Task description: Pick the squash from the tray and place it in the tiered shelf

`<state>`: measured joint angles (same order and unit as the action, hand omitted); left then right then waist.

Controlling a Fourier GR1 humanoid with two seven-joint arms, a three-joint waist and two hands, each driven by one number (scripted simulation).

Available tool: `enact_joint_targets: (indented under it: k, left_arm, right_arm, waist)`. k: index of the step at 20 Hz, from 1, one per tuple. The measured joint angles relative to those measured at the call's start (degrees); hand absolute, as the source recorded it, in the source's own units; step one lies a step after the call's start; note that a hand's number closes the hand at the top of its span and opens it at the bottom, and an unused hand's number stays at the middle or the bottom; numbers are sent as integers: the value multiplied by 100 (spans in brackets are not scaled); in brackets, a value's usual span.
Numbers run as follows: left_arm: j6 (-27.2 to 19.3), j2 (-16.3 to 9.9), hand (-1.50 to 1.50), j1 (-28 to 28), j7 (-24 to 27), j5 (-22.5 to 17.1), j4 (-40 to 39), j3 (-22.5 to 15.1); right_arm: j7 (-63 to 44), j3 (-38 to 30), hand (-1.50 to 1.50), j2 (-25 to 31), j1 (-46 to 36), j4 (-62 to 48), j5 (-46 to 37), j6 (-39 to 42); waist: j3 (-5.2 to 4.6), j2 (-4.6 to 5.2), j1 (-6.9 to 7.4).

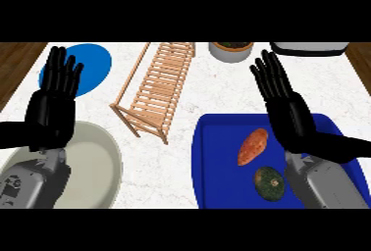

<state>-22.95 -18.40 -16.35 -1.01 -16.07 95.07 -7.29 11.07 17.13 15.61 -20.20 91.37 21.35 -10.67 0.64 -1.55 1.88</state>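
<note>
On the blue tray [217,196], at the lower right of the white marbled desk [188,108], the dark green squash [270,183] is seen lying near the tray's front part, just beside an orange sweet potato [253,146] but apart from it. Bare tray floor is left to the squash's left, while its right side is crowded by the grey right forearm. The right hand [282,105] is held above the tray's far right corner, fingers straight and raised — nothing is held in it, and the squash is not touched.

The wooden tiered shelf [156,86] is set at the desk's middle, running slantwise from the far edge toward the front, with open marble between its near end and the tray's left rim. A blue plate [94,61] is placed to the shelf's left near the far edge, partly hidden by the left hand [54,98], which is likewise flat and spread, holding nothing. A pale bowl [101,162] is cut off by the lower left edge. At the far edge a grey pot [232,51] with dark contents and a white object [308,48] are seen — both well apart from the tray.
</note>
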Motion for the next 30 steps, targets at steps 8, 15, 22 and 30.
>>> enact_joint_targets:
  k: [8,15,22,30]
  left_arm:
    - [68,-325,0,704,-257,275,-121,-17]
    - [141,-259,0,1163,-308,374,-88,-109]
    - [110,-260,0,1150,-489,463,-27,-110]
    - [155,-293,0,1167,-513,464,-71,-14]
  right_arm:
    - [-306,373,-150,690,273,-121,-188,977]
    - [-28,-260,-150,1358,857,-135,963,2710]
    - [-188,-364,-150,2738,808,656,495,3963]
    - [-1017,-232,-150,3843,605,2195,-1154,3977]
  waist:
    - [-60,124,-142]
    - [-59,147,-193]
    - [-66,124,-252]
    - [-76,89,-331]
